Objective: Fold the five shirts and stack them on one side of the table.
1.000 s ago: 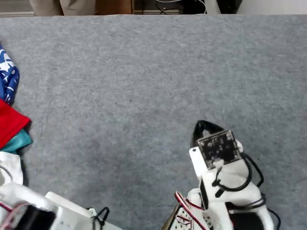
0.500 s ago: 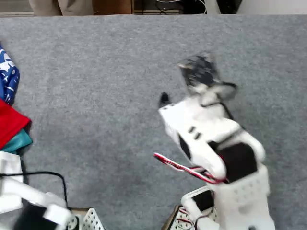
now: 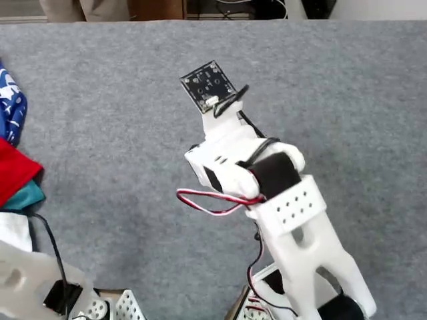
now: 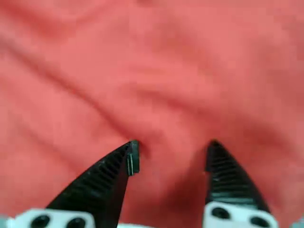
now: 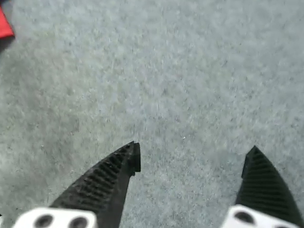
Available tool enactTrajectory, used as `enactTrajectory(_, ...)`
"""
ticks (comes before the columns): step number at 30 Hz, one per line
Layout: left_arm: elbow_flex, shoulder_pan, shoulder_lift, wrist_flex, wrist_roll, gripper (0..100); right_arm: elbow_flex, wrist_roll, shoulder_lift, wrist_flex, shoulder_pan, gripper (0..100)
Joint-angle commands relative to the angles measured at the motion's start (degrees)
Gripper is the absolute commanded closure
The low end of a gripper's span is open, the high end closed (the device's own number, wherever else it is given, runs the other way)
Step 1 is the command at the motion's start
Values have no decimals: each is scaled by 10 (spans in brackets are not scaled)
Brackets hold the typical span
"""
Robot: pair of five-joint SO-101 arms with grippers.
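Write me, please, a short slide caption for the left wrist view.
The left gripper, open, hangs close over the rumpled red shirt.

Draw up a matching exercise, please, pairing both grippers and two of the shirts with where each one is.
Things:
1. left gripper
2. right gripper
3. blue patterned shirt
4. teal shirt

Places:
A. peeking out from under the red shirt
B. open over bare grey table cover
C. open, close over the red shirt
D. rearmost of the pile at the table's side

Pairs: 1-C, 2-B, 3-D, 4-A.
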Motion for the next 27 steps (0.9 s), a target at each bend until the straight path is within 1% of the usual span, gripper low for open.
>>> enactTrajectory(1, -66, 11, 51, 6, 5, 846, -26, -4, 12, -14, -7, 670)
enactTrajectory(3, -85, 11, 77, 8, 6, 884, -26, -4, 16, -14, -7, 670)
enactTrajectory(6, -94, 10, 81, 8, 7, 980, -26, -4, 16, -14, -7, 670)
enactTrajectory(8, -104, 11, 80, 34, 7, 972, -26, -4, 16, -14, -7, 670)
enactTrajectory(12, -189, 25, 80, 157, 7, 981, -26, -4, 16, -14, -7, 670)
enactTrajectory(17, -360, 64, 80, 313, 7, 981, -26, -4, 15, -13, -4, 670)
enactTrajectory(19, -397, 83, 80, 323, 11, 981, -26, -4, 12, -13, -3, 670)
enactTrajectory(21, -404, 106, 63, 323, 22, 981, -27, -4, 12, -13, -3, 670)
enactTrajectory(24, -367, 154, 21, 323, 22, 981, -28, -4, 12, -13, 2, 670)
enactTrajectory(27, -324, 214, -55, 323, 24, 981, -29, -4, 11, -13, 36, 670)
